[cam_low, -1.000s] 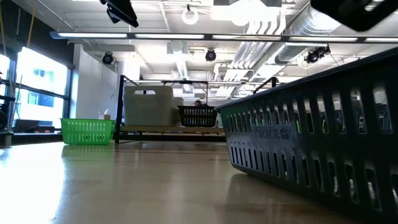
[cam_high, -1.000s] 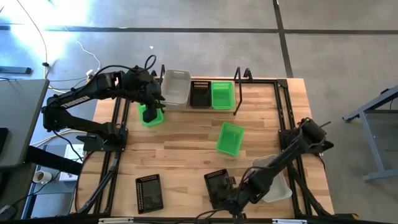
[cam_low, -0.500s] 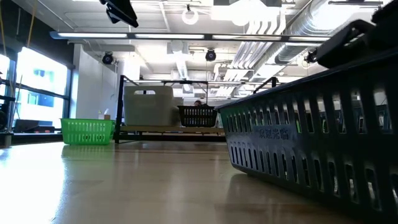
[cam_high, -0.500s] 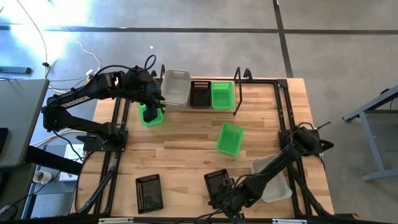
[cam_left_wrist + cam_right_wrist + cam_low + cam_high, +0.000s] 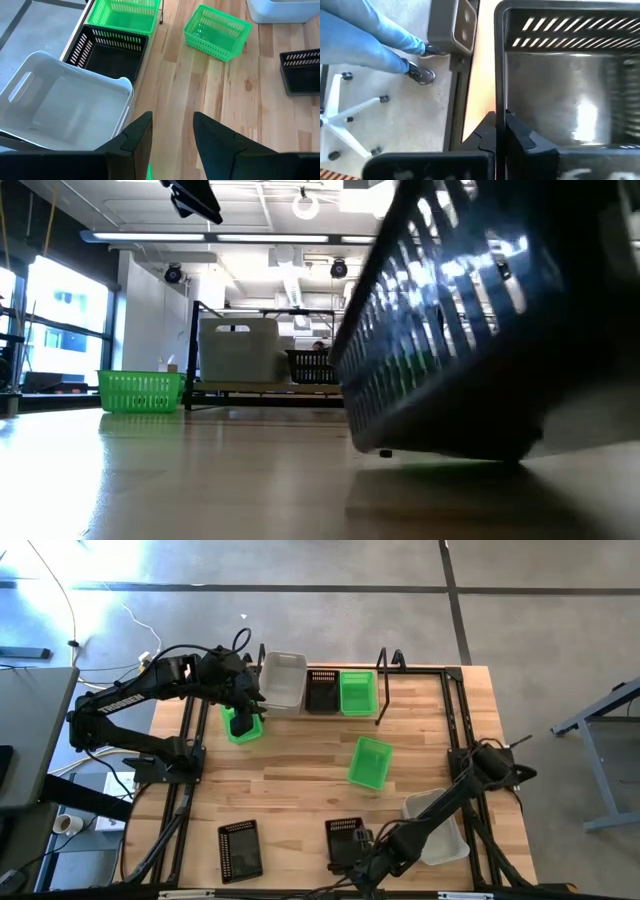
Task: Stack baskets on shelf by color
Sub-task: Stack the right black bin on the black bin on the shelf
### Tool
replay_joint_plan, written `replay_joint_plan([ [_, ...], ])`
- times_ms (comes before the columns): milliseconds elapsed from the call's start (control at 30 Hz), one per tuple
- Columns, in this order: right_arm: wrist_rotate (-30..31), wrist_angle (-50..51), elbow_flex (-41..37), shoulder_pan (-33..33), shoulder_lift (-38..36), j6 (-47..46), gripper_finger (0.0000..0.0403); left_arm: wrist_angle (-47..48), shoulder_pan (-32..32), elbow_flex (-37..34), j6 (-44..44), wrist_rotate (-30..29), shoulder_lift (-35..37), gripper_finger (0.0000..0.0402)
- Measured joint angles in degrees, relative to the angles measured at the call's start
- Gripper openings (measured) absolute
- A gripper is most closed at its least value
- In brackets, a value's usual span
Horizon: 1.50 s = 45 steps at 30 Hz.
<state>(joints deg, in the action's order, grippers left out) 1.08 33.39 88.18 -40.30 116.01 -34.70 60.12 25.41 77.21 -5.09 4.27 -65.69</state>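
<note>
Black basket (image 5: 345, 841), perforated walls, rectangular, tilted

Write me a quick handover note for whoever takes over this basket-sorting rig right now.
Right gripper: shut on the rim of a black basket at the table's near edge; in the low view that basket sits tilted.
Left gripper: open, over a green basket at the shelf's left end.
On the shelf: one whitish basket, one black, one green.
Loose on the table: a green basket mid-table, a black one near front left, a whitish one under the right arm.
Left: move every loose basket onto its matching colour.
</note>
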Motion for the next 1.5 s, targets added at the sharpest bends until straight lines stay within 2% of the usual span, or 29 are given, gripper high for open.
replay_joint_plan([
  [333, 3.6, 7.9, 9.5, 4.7, 0.0, 0.6, 0.0, 0.0, 0.0, 0.0, -3.0, -0.2, 0.0, 0.0132],
  [667, 11.7, 19.0, 17.4, 12.3, 0.0, 5.3, 0.0, 0.0, 0.0, 0.0, -9.0, -9.6, 0.0, 0.0132],
  [800, 15.2, 22.0, 19.9, 15.8, 0.0, 10.6, 0.0, 0.1, 0.0, 0.0, -9.0, -10.2, 0.0, 0.0132],
  [1100, 18.3, 26.0, 22.4, 25.4, 0.0, 23.1, 0.0, 0.3, 0.0, 0.0, -10.5, -10.4, 0.0, 0.0132],
  [1500, 19.6, 30.7, 22.4, 34.0, -0.7, 35.8, 0.0, 1.0, 0.1, 0.0, -10.6, -11.2, 0.0, 0.0132],
])
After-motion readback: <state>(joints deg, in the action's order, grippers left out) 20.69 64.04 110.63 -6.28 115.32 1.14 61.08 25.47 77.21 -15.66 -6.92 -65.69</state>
